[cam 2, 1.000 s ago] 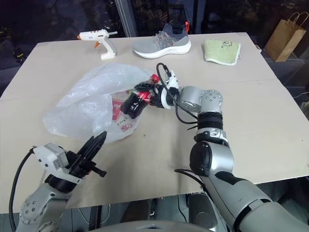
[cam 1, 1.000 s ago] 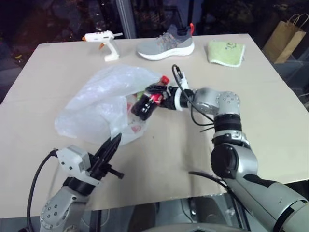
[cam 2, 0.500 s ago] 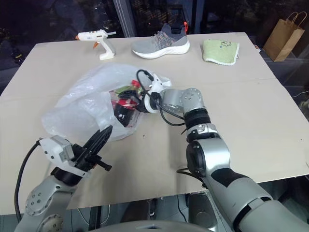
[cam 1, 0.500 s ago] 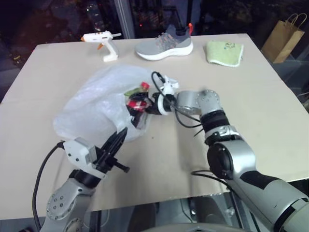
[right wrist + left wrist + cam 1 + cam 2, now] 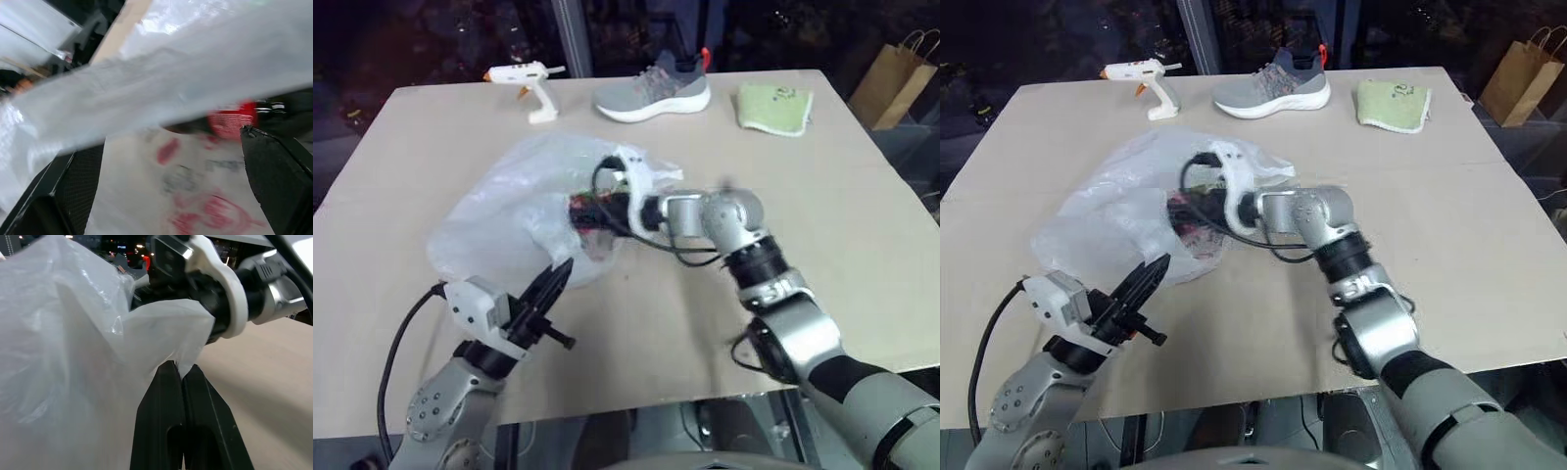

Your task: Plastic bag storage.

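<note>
Bag (image 5: pixel 514 211) lay crumpled mid-table (image 5: pixel 862 225), nearer the left edge. L gripper (image 5: pixel 182 378) was closed, pinching a fold of bag film at its near side. R gripper (image 5: pixel 171 161) sat inside the bag mouth, fingers spread wide, by a red-labelled bottle (image 5: pixel 244 120).

I see the crinkly translucent white plastic bag (image 5: pixel 514 211) on the beige tabletop (image 5: pixel 862 215), my right claw (image 5: pixel 592 211) reaching into its mouth. My left claw (image 5: pixel 551 284), fingers together, sits at the bag's near edge. A white glue gun (image 5: pixel 529 83), grey sneaker (image 5: pixel 654 93) and green cloth (image 5: pixel 775 106) line the far side.
</note>
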Controlling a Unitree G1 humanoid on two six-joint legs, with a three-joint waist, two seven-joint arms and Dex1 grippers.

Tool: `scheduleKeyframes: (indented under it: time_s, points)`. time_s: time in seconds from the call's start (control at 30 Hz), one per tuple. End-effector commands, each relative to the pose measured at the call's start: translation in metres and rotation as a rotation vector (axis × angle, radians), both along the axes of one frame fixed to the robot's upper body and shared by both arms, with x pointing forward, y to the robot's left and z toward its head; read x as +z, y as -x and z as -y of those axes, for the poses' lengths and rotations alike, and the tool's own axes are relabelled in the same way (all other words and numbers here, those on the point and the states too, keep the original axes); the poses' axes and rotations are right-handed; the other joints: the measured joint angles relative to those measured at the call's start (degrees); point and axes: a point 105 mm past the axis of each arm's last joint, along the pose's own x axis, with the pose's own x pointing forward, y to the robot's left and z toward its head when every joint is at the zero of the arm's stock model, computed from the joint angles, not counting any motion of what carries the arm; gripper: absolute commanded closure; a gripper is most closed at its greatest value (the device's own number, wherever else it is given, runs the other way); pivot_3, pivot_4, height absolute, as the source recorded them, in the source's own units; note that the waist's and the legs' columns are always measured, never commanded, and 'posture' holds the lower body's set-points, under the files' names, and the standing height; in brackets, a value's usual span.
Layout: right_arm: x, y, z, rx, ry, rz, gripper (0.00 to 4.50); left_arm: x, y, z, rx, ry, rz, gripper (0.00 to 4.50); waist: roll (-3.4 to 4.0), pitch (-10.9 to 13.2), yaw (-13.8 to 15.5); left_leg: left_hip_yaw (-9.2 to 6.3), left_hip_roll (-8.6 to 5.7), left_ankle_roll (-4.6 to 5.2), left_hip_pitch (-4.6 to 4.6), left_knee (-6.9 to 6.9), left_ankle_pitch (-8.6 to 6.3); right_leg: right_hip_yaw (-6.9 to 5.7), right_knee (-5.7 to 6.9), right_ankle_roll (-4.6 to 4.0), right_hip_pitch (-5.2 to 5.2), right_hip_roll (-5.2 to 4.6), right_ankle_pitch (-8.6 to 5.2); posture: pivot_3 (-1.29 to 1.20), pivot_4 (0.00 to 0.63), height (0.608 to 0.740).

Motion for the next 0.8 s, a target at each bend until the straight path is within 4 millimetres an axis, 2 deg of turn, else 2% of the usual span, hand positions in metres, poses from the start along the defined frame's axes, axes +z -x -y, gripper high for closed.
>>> scheduleKeyframes:
  time_s: [0.03,0.1,0.17,0.27,0.33,0.37,0.5,0.57,0.63,0.73,0.77,0.8]
  points:
    - [0.036,0.006,0.025,0.09,0.001,0.318,0.09,0.006,0.004,-0.002,-0.001,-0.002,0.031,4.5,0.0,0.0,0.0,0.01,-0.01,0.0,0.0,0.0,0.0,0.01,-0.01,0.0,0.0,-0.02,0.0,0.0,0.15,0.74]
    - [0.039,0.003,0.044,0.095,0.065,0.469,0.09,0.006,0.005,-0.001,-0.004,-0.003,0.031,4.5,0.0,0.0,0.0,0.01,0.02,0.0,0.03,-0.04,0.0,0.01,-0.01,0.0,0.0,0.01,-0.01,0.0,0.15,0.74]
    - [0.043,0.0,0.054,0.095,0.095,0.585,0.09,0.006,0.005,-0.002,-0.004,-0.004,0.031,4.5,0.0,0.0,-0.3,0.03,0.05,0.0,0.07,-0.06,0.0,0.02,0.0,-0.01,0.0,0.05,-0.02,0.0,0.15,0.74]
    - [0.053,-0.003,0.061,0.084,0.067,0.698,0.09,0.006,0.005,-0.002,-0.006,-0.005,0.03,4.5,0.01,0.0,-0.9,0.09,0.09,0.0,0.12,-0.07,0.0,0.09,0.08,-0.01,-0.02,0.09,-0.01,0.0,0.15,0.74]
    - [0.048,-0.009,0.059,0.074,0.134,0.814,0.09,0.009,0.003,0.001,-0.011,-0.004,0.032,4.5,0.01,0.0,-0.8,0.15,0.1,0.0,0.19,-0.07,0.0,0.16,0.12,-0.01,-0.02,0.1,-0.01,0.0,0.15,0.74]
    - [0.039,-0.016,0.057,0.055,0.182,0.838,0.09,0.01,0.001,0.003,-0.014,-0.003,0.034,4.5,0.0,0.0,-0.7,0.13,0.1,0.0,0.19,-0.07,0.0,0.15,0.13,-0.01,-0.02,0.1,-0.01,0.0,0.15,0.74]
    - [0.007,-0.047,0.053,-0.055,0.31,0.836,0.09,0.014,-0.002,0.007,-0.02,-0.006,0.038,4.5,-0.04,0.0,-0.6,0.12,0.07,-0.01,0.23,-0.01,0.0,0.15,0.13,0.0,0.06,0.08,0.0,0.0,0.15,0.74]
    - [-0.002,-0.055,0.054,-0.075,0.344,0.823,0.09,0.015,-0.001,0.007,-0.021,-0.007,0.037,4.5,-0.03,0.0,-0.3,0.12,0.05,-0.02,0.21,0.0,0.01,0.16,0.14,-0.01,0.06,0.06,0.01,0.0,0.15,0.74]
    - [-0.009,-0.063,0.058,-0.1,0.371,0.813,0.09,0.015,0.001,0.006,-0.022,-0.013,0.036,4.5,-0.02,0.0,-0.2,0.11,0.02,-0.02,0.16,-0.01,0.01,0.14,0.1,-0.02,0.04,0.03,0.01,0.0,0.15,0.74]
    - [-0.008,-0.072,0.062,-0.149,0.365,0.804,0.09,0.015,0.001,0.004,-0.017,-0.019,0.033,4.5,-0.02,0.0,-0.2,0.11,0.03,-0.02,0.13,-0.05,0.01,0.15,0.07,-0.03,0.0,0.02,0.0,0.0,0.15,0.74]
    - [-0.008,-0.073,0.063,-0.154,0.37,0.809,0.58,0.014,0.002,0.003,-0.015,-0.019,0.032,4.5,-0.02,0.0,-0.3,0.12,0.03,-0.02,0.14,-0.06,0.01,0.15,0.07,-0.03,0.0,0.02,0.0,0.0,0.15,0.74]
    - [-0.009,-0.074,0.065,-0.155,0.375,0.811,0.84,0.013,0.002,0.003,-0.012,-0.018,0.031,4.5,-0.02,0.0,-0.3,0.12,0.03,-0.02,0.15,-0.06,0.01,0.15,0.09,-0.03,0.0,0.03,0.0,0.0,0.15,0.74]
